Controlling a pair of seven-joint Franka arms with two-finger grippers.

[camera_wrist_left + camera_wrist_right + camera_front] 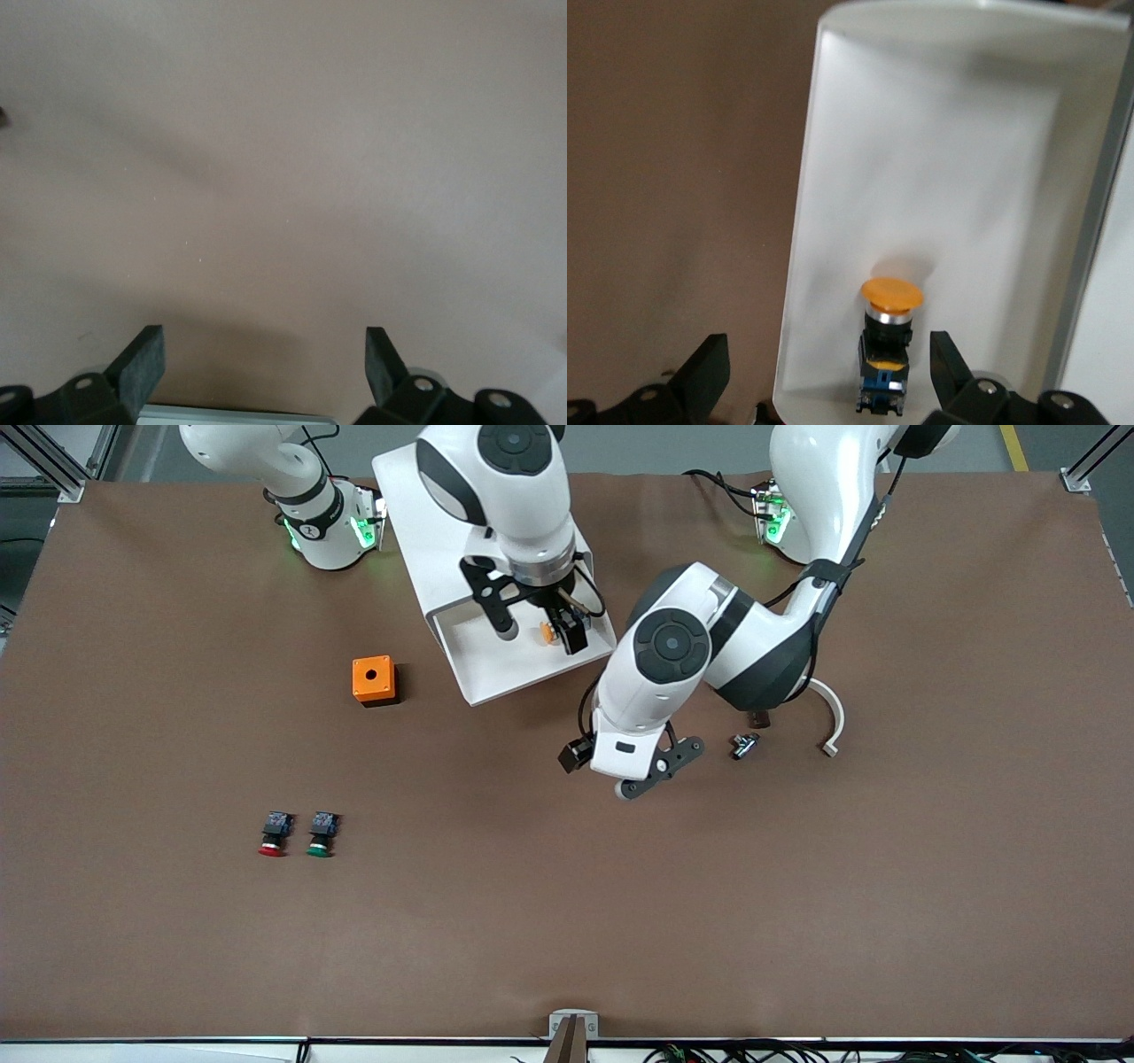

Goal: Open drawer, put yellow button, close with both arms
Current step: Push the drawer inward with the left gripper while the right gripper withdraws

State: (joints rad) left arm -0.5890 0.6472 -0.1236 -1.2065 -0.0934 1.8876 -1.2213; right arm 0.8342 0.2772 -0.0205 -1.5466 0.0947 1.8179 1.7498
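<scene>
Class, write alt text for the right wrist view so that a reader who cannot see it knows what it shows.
The yellow button lies inside the open white drawer, between the spread fingers of the right pincer, which does not grip it. Brown table shows beside the drawer.
</scene>
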